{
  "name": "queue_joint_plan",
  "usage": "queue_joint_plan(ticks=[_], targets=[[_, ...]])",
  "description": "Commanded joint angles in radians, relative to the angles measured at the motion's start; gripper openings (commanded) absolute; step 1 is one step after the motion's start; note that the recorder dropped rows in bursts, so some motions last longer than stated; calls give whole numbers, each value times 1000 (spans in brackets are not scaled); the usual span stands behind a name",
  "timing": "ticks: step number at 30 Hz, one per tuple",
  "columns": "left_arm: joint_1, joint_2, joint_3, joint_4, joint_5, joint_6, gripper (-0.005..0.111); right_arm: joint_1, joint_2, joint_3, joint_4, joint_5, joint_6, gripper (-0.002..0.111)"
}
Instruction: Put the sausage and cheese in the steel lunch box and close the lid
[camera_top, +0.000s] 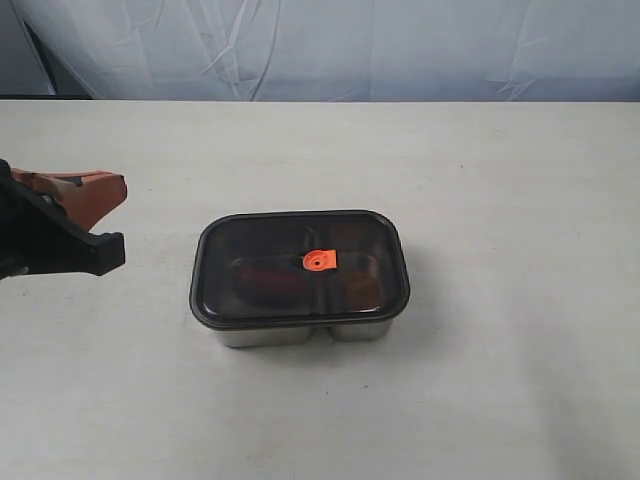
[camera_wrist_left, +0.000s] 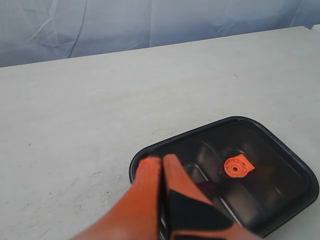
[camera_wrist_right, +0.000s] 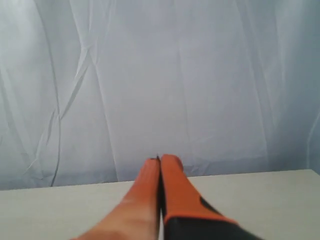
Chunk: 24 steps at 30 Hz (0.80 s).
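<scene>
Your shiny rectangular stainless-steel lunch box (camera_top: 290, 335) sits near the middle of the pale worktop (camera_top: 500, 400), with its long side facing the exterior camera. The dark, smoky translucent lid (camera_top: 270, 260) with rounded corners lies flat on top and covers the whole opening, its rim sitting all round the steel edge. The small orange centre valve (camera_top: 320, 260) shows on the lid's middle.

Through the tinted plastic you can make out the divider and two compartments. A dim reddish shape in the left compartment appears to be the small curved red sausage (camera_top: 262, 275), but its outline is too dark to trace. You can dimly pick out the yellow-orange wedge of cheese through the lid as an orange-brown shape in the right compartment.

Your left end effector (camera_top: 95, 215) is at the left edge of the exterior view, off to the left of the box and not touching it. Its orange-and-black fingers are pressed together with nothing between them. The left wrist view shows the same shut tips (camera_wrist_left: 161, 162), with the lid (camera_wrist_left: 270, 165) and its valve (camera_wrist_left: 237, 166) beyond them.

Your right end effector (camera_wrist_right: 160, 162) also has its fingers pressed together on nothing. It points across the worktop toward the wrinkled pale blue backdrop cloth (camera_wrist_right: 150, 75).
</scene>
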Motion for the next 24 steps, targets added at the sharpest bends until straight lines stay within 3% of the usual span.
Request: queue_joint_plan(ticks=[1, 4, 7, 15, 24], targets=[[-3, -6, 4, -3, -5, -4, 0, -5, -5, 6, -748, 137, 661, -1], [-3, -6, 4, 6, -5, -4, 0, -17, -5, 6, -997, 283, 946, -1], [-3, -6, 4, 8, -5, -4, 0, -75, -17, 6, -1081, 391, 1074, -1], [-3, -6, 4, 8, -5, -4, 0, -231, -71, 6, -1065, 467, 1085, -1], [-3, -6, 4, 8, -5, -4, 0, -243, -71, 17, -1055, 469, 1071, -1]])
